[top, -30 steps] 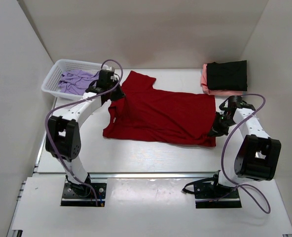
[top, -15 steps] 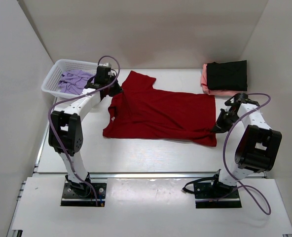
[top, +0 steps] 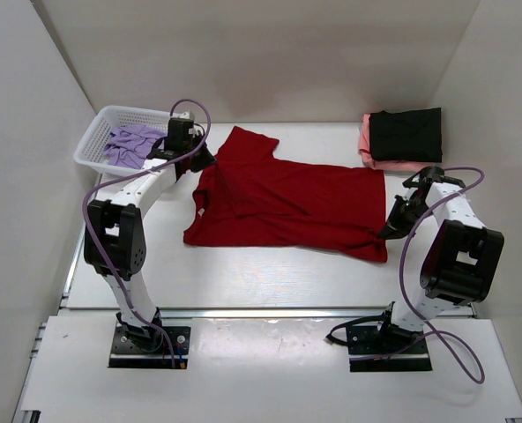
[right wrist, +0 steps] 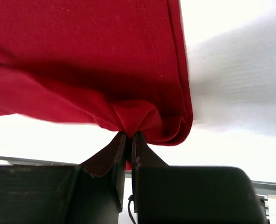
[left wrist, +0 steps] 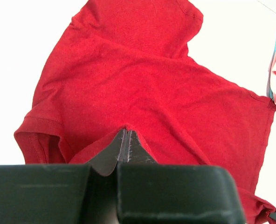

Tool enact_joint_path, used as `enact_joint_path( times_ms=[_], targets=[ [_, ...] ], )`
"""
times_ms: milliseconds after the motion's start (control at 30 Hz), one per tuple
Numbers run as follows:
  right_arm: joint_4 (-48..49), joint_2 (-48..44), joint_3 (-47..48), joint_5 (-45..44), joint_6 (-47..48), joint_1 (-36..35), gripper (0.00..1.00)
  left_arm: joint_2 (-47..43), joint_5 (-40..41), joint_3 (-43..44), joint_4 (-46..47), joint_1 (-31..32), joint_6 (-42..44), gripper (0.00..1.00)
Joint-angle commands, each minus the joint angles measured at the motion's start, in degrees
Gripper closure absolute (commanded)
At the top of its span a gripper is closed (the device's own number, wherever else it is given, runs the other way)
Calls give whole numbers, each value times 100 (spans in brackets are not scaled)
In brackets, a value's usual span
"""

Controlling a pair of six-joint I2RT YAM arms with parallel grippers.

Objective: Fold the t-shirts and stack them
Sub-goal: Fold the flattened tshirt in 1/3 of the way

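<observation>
Looking down from the top camera, I see the red t-shirt (top: 287,207) spread across the middle of the table (top: 243,273). The left gripper (left wrist: 126,132) is pinched tight on a fold of its shoulder end, and the right gripper (right wrist: 127,136) is clamped on the bunched near corner of its hem. The black t-shirt (top: 406,134) lies folded on the salmon pink t-shirt (top: 365,145) at the far right corner (only the pink edge shows), and the lavender t-shirt (top: 130,145) sits crumpled in the white basket (top: 129,110).
</observation>
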State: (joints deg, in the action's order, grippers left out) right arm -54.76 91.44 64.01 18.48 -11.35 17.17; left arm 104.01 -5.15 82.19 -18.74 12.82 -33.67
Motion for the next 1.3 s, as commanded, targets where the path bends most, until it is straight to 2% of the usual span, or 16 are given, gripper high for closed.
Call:
enact_joint_path(
  times_ms=[0, 267, 300, 333, 367, 500, 533, 600, 667, 800, 900, 1000, 1100, 1267],
  targets=[
    [-105, -38, 200, -55, 29, 137, 100, -442, 32, 60, 231, -51, 80, 100],
    [80, -3, 147, -116, -34, 76, 100, -425, -38, -19, 590, -43, -86, 99],
    [80, 58, 156, -204, -103, 24, 100, -329, -56, 68, 643, -17, -78, 89],
    [132, 84, 191, -291, -165, 23, 95, -189, -109, 138, 748, 10, -52, 77],
    [133, 128, 243, -492, -252, 6, 88, -57, -109, 278, 775, 19, -69, 60],
    [-25, 216, 586, -1073, -306, -100, 73, 155, -92, 902, 189, -42, 281, 55],
    [-60, 190, 595, -1231, -315, -108, 72, 120, -83, 886, 65, -25, 326, 55],
    [-175, 59, 700, -1373, -315, -126, 68, -195, -56, 450, -85, -51, 370, 61],
    [-324, -29, 648, -1365, -332, -126, 67, -695, -101, -35, -304, -69, 440, 62],
    [-597, -205, 333, -1154, -464, -328, 67, -1399, 505, -835, -1208, 439, 1282, 57],
    [-623, -267, 104, -1171, -561, -539, 64, -1707, 690, -1353, -1666, 660, 1583, 52],
    [-615, -302, -73, -1241, -701, -671, 60, -1971, 638, -1960, -1739, 599, 1531, 48],
    [-518, -346, -274, -1356, -771, -680, 53, -2077, 786, -2408, -1624, 555, 1443, 40],
    [-158, -373, -600, -1409, -930, -627, 48, -1876, 1148, -2770, -1203, 529, 1320, 39]
  ],
)
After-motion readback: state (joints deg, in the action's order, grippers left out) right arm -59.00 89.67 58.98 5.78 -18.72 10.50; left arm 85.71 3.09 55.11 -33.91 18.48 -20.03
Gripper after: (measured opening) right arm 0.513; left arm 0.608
